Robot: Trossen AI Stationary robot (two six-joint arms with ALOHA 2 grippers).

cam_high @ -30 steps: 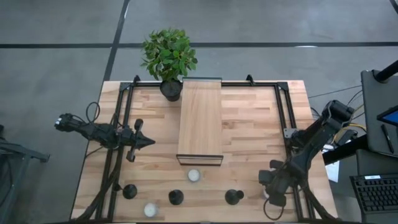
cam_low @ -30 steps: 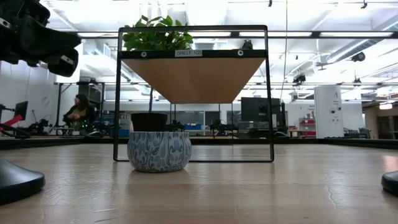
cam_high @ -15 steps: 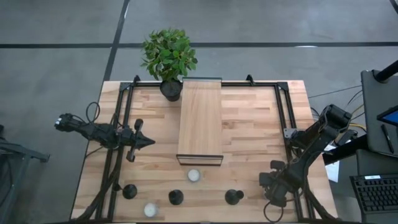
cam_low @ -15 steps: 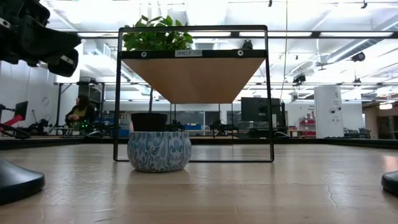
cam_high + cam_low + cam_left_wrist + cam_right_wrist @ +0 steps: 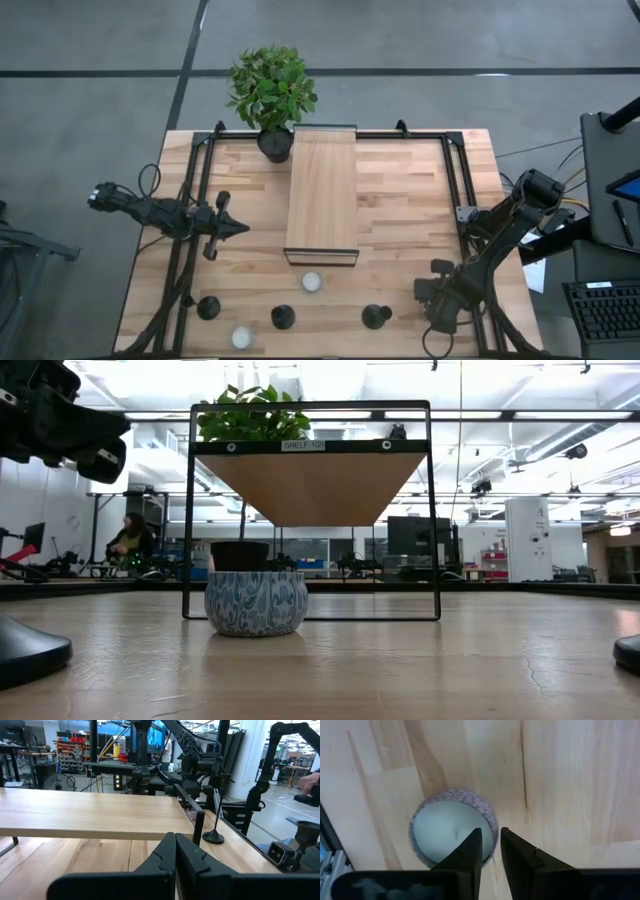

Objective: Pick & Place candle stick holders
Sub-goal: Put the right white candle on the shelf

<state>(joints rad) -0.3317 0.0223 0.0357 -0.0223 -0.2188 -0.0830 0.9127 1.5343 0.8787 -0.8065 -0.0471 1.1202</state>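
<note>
I see the table (image 5: 400,210) with the wooden shelf (image 5: 322,190) mid-table. Three candle stick holders (image 5: 283,318) stand in a near-edge row, untouched. Left gripper (image 5: 240,228) hangs left of the shelf, fingers pressed together, empty. Right gripper (image 5: 428,310), near right, fingers a slit apart over a tealight (image 5: 454,836), gripping nothing.

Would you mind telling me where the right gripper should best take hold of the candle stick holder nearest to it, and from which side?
I'd grip the nearest candle stick holder by its thin stem, below the cup, coming down from above. It stands upright on the table with clear wood around it, and its domed base looks too wide and sloped for fingers. The right gripper hangs just beside it, over a tealight.
</note>
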